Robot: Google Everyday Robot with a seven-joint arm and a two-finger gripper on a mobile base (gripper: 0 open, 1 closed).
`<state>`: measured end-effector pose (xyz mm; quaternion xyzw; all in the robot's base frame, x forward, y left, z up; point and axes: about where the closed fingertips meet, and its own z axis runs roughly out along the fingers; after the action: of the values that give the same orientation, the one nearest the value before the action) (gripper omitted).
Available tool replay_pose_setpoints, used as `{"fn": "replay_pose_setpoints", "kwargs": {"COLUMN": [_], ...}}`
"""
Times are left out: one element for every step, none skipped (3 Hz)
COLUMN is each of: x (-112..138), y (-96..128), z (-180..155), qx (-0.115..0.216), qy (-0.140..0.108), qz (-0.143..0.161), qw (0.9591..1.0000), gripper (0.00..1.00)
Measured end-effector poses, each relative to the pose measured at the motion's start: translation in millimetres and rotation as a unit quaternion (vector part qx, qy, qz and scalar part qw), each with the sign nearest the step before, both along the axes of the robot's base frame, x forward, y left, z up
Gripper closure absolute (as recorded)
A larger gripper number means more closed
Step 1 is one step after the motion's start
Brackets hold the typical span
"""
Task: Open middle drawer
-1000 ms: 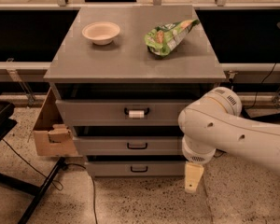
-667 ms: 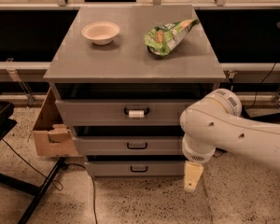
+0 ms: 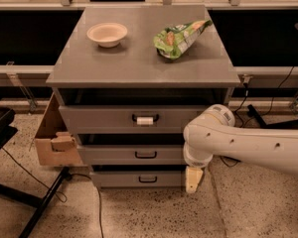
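The grey three-drawer cabinet point(image 3: 139, 68) stands in the middle of the view. Its middle drawer point(image 3: 114, 155) has a flat grey front and a small black bar handle point(image 3: 145, 154). It sits about level with the fronts above and below. The top drawer point(image 3: 104, 118) has a taller front and a white tag on its handle point(image 3: 145, 119). The lowest drawer point(image 3: 119, 179) sits beneath. My gripper point(image 3: 192, 180) hangs from the white arm point(image 3: 238, 143) at the cabinet's lower right corner, pointing down, to the right of the lowest drawer and below the middle drawer's handle height.
A white bowl point(image 3: 107, 33) and a green snack bag point(image 3: 181, 36) lie on the cabinet top. A cardboard box point(image 3: 52, 138) leans against the cabinet's left side. Black stand legs and cables point(image 3: 35, 202) cross the floor at left. Cables point(image 3: 268, 113) run at right.
The arm and gripper have shifted clearly, down and to the left; the drawers have not moved.
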<state>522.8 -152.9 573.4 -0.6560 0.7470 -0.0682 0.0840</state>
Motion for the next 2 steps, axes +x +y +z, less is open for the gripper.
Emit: {"fn": "replay_pose_setpoints", "kwargs": {"x": [24,42], "y": [8,10], "z": [-27,-55], "qx": [0.002,-0.029], "qy": [-0.006,-0.002], "qz": [0.019,0.03], "qw": [0.9998,0.9991], "gripper": [0.0,0.0]}}
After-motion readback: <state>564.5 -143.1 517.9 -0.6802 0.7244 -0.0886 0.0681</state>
